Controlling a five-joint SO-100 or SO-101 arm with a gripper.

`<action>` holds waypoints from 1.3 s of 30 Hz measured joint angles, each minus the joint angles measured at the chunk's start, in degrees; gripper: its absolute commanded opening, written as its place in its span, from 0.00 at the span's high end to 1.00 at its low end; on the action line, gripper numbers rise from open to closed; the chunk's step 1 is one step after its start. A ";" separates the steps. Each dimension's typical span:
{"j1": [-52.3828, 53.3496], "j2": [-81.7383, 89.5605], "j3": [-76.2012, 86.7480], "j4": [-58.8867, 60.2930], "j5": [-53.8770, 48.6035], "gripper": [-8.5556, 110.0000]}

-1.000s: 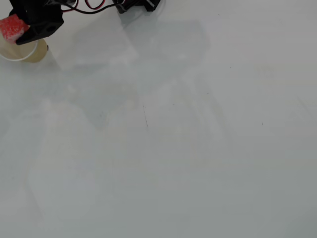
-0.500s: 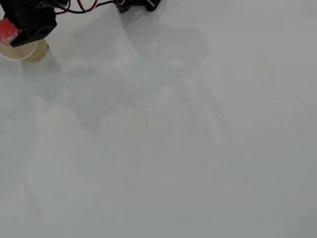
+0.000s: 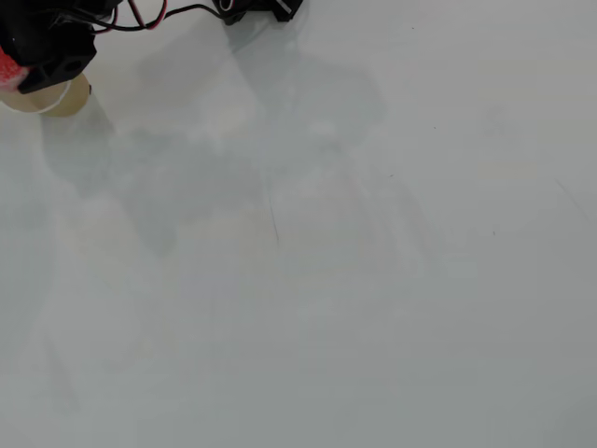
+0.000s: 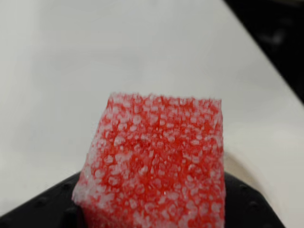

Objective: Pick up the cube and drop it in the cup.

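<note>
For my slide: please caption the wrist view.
Speckled red cube fills the frame, held over the white table.

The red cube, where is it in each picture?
Overhead view: the red cube is only a sliver at the far left edge near the top, held by the black gripper just above the cup.
Wrist view: the cube fills the lower middle, very close.
Shared landmark: the cup, whose pale rim curves just right of the cube in the wrist view.

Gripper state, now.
Gripper: shut on the cube, held up near the cup.
</note>
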 measured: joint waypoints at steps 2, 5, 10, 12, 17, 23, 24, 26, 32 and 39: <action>0.00 -0.44 0.00 1.14 0.00 0.85; 0.00 -0.53 0.00 3.43 0.00 0.85; 0.00 -0.53 0.00 5.19 0.00 0.85; 0.00 -0.53 0.00 5.19 0.00 0.85; 0.88 -0.53 0.00 5.19 0.00 0.85; 1.14 -1.23 -0.53 5.19 0.00 0.85; 1.14 -1.49 -0.79 5.19 0.00 0.85; 1.41 -2.02 -1.58 5.19 0.00 0.85; 1.93 -3.69 -3.16 5.19 0.00 0.85; 1.93 -3.69 -3.43 5.19 0.00 0.85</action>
